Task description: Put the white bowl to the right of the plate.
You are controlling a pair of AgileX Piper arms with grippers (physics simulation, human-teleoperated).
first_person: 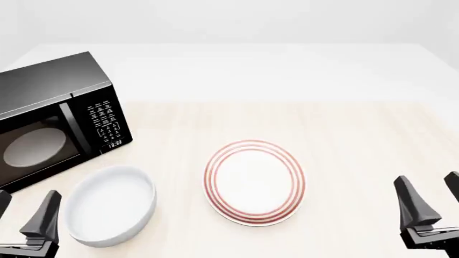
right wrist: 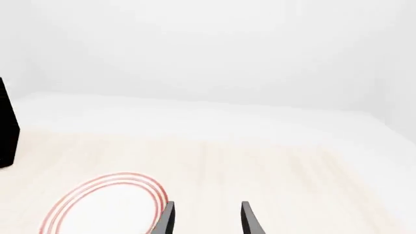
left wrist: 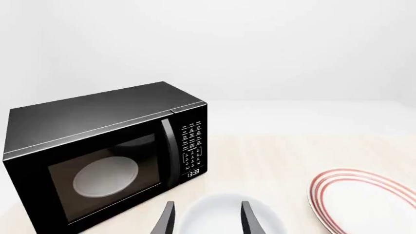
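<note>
The white bowl (first_person: 111,207) sits on the table near the front left, just in front of the microwave. The plate (first_person: 255,181), flat with red rings, lies to the bowl's right at mid-table. My left gripper (first_person: 21,214) hovers at the front left edge, open and empty, a little left of the bowl. In the left wrist view the bowl (left wrist: 224,217) shows between and beyond the spread fingers of the left gripper (left wrist: 208,218), with the plate (left wrist: 364,200) off to one side. My right gripper (first_person: 432,198) stands open and empty at the front right, apart from the plate (right wrist: 104,204).
A black microwave (first_person: 50,121) with its door closed stands at the back left, close behind the bowl; it also fills much of the left wrist view as the microwave (left wrist: 104,156). Bare wooden tabletop (first_person: 358,161) lies between the plate and the right gripper.
</note>
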